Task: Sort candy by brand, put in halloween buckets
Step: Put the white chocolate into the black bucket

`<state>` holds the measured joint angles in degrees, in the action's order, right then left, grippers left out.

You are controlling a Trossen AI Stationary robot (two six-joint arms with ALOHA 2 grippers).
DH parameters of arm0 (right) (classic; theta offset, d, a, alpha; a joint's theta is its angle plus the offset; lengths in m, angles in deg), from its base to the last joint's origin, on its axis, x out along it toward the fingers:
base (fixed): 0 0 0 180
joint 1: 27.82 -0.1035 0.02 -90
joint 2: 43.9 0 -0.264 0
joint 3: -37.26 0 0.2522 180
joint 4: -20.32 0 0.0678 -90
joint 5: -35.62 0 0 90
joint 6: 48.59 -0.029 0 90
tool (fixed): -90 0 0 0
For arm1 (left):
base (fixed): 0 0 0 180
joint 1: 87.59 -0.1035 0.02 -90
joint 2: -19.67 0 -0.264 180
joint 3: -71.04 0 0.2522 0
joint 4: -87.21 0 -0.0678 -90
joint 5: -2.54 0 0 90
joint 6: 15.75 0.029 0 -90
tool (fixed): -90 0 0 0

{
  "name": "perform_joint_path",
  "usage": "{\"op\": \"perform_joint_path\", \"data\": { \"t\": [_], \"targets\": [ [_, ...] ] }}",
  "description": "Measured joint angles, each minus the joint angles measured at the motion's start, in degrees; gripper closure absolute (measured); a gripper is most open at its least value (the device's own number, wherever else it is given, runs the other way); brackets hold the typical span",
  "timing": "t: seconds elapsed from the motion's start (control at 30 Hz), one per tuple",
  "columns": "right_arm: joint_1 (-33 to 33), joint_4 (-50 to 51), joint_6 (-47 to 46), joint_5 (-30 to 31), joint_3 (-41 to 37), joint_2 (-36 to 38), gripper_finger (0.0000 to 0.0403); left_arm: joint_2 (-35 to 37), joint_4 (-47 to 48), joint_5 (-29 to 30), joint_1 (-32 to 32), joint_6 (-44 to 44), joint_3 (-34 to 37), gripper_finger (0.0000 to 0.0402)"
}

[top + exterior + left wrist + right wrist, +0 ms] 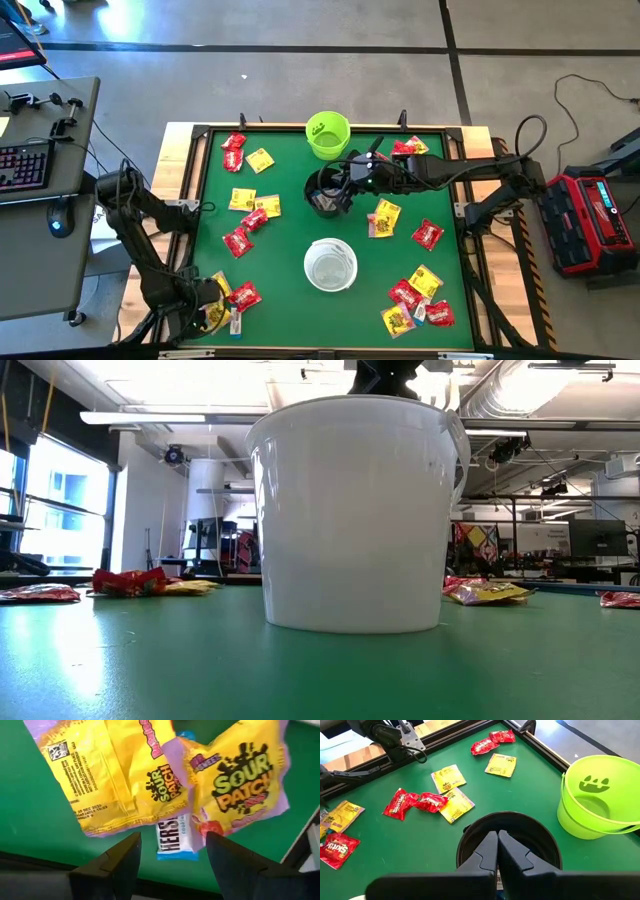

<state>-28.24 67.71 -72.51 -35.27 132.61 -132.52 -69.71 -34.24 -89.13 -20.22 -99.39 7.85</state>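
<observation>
From above, the left gripper point(198, 304) works the green table's point(280, 250) near left corner; the right gripper point(340, 185) hangs closed, empty, over the round black bucket point(322, 195). Left wrist: fingers spread over a small blue-and-white wrapped candy point(174, 836) under two yellow packets point(125, 775). Descend straight, pinching only the blue one.

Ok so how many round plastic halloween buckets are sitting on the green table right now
3: lime green bucket at the far edge, black bucket at centre under the right gripper, white translucent bucket nearest the front. None appears hidden.
</observation>
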Motion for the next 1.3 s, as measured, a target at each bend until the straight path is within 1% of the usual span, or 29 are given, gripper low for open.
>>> {"op": "perform_joint_path", "data": {
  "t": [0.13, 0.2, 0.47, 0.53, 0.6, 0.7, 0.9, 1.1, 1.3],
  "targets": [
    [0.00, 0.00, 0.00, 0.02, 0.00, 0.00, 0.0403, 0.00, 0.10, -0.33, -0.18, 1.67, 1.14, 0.0185],
    [0.00, 0.00, -0.01, 0.01, 0.00, 0.00, 0.0403, 0.00, -0.07, 0.68, -0.87, 2.24, 1.24, 0.0185],
    [0.00, -0.01, -0.20, 0.02, 0.00, 0.00, 0.0403, 0.00, -2.07, 4.66, -7.89, 8.90, 1.29, 0.0185],
    [0.00, -0.01, -0.20, 0.02, 0.00, 0.00, 0.0403, 0.12, -1.40, 3.48, -9.27, 10.42, 1.30, 0.0185],
    [0.00, -0.02, -0.20, 0.02, 0.00, 0.00, 0.0403, 0.35, 0.40, 0.63, -9.80, 10.83, 1.01, 0.0185],
    [0.00, -0.01, -0.20, 0.02, 0.00, 0.00, 0.0403, 0.42, 3.02, -2.95, -8.25, 10.84, -0.18, 0.0185],
    [0.00, 0.00, -0.04, 0.02, 0.00, -0.02, 0.0403, 0.44, 4.75, -2.75, -3.33, 8.82, -0.39, 0.0185],
    [-0.01, 0.00, -0.02, 0.02, 0.00, -0.04, 0.0403, 0.44, 4.53, -2.34, -1.92, 8.44, 1.98, 0.0185],
    [0.00, 0.00, -0.02, 0.02, 0.00, -0.04, 0.0403, 0.48, -2.86, -2.24, -1.97, 10.26, 3.79, 0.0185]
  ]
}}
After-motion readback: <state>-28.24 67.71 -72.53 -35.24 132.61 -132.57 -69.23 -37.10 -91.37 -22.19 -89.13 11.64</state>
